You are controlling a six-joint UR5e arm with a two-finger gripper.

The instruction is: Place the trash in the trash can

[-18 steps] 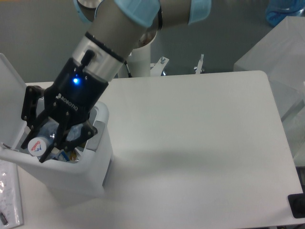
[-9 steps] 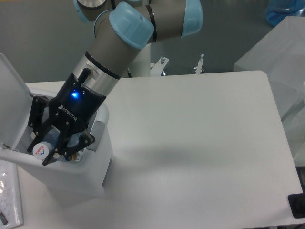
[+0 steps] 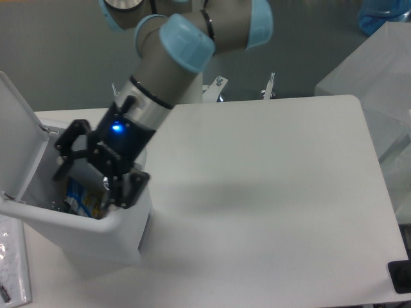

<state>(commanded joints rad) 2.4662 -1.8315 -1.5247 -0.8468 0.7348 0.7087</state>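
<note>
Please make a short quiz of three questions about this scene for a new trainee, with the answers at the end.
1. True or false: the lid of the trash can is closed.
2. Where is the end effector? A) above the open trash can B) over the middle of the table C) beside the table's right edge
3. Fill in: the end effector's fingers are spread ____, with nothing between them.

Key
1. False. The lid stands raised at the left.
2. A.
3. Apart (open). Some trash with blue on it lies inside the can below them.
</note>
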